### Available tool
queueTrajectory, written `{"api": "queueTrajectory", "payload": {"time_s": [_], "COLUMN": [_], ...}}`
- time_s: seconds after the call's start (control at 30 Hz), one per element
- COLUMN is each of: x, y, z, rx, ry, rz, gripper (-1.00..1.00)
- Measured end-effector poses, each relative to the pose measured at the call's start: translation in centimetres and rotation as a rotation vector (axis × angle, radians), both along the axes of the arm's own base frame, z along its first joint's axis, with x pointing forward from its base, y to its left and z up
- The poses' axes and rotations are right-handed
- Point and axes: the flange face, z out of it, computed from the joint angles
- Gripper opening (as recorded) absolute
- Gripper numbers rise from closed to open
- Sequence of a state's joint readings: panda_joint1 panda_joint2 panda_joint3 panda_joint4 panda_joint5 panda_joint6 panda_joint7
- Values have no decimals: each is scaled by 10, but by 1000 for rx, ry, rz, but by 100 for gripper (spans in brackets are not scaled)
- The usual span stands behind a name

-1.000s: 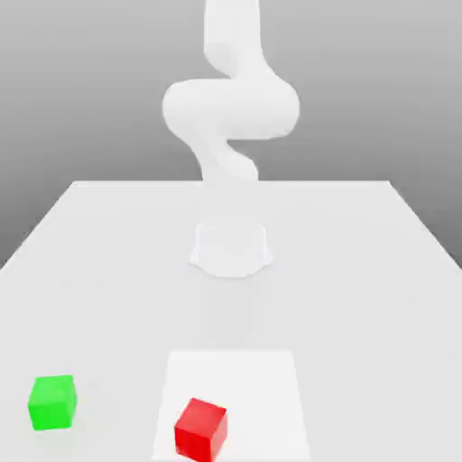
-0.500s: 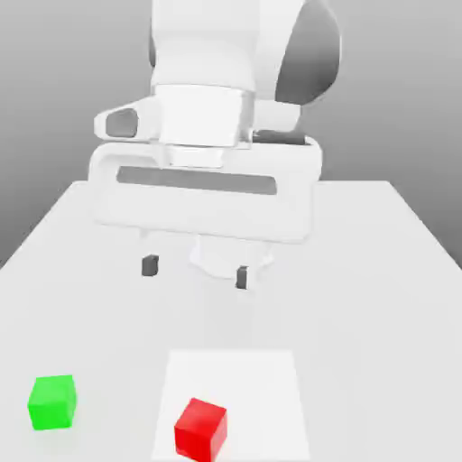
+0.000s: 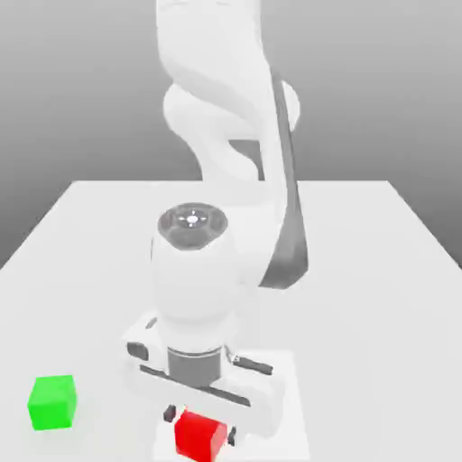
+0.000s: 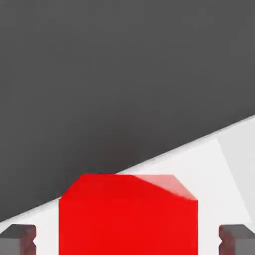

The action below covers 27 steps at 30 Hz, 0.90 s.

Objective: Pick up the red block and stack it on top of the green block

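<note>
The red block [image 3: 200, 436] rests on the white table [image 3: 379, 271] near its front edge. My gripper [image 3: 200, 426] has come down over it, and its dark fingertips [image 3: 169, 413] stand on either side of the block. In the hand view the red block [image 4: 127, 214] sits between the two fingers [image 4: 18, 239], with a gap on each side, so the gripper [image 4: 127, 241] is open around it. The green block [image 3: 51, 402] sits on the table towards the exterior view's left, apart from the gripper.
A lighter square patch [image 3: 281, 379] marks the table under the red block. My white arm [image 3: 226, 135] rises behind and above the hand. The table's front edge runs close past both blocks.
The hand has dropped from high above the table down over the red block, and its fingers now straddle the block. Neither block has moved.
</note>
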State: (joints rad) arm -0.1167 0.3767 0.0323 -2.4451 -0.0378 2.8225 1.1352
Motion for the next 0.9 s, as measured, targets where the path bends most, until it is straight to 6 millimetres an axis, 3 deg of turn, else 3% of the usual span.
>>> {"api": "queueTrajectory", "payload": {"time_s": [0.13,0.3,0.47,0.63,0.77,0.8,0.9], "x": [0,-1,-16,-52,-60,-60,-60], "y": [0,-4,-99,-193,-210,-211,-211], "z": [-2,53,75,88,44,35,35], "rx": [0,0,-3,0,1,1,1], "ry": [0,0,1,0,0,0,-1], "rz": [0,-17,-424,-851,-928,-931,-931], "gripper": [-100,-100,-100,-100,-100,100,100]}}
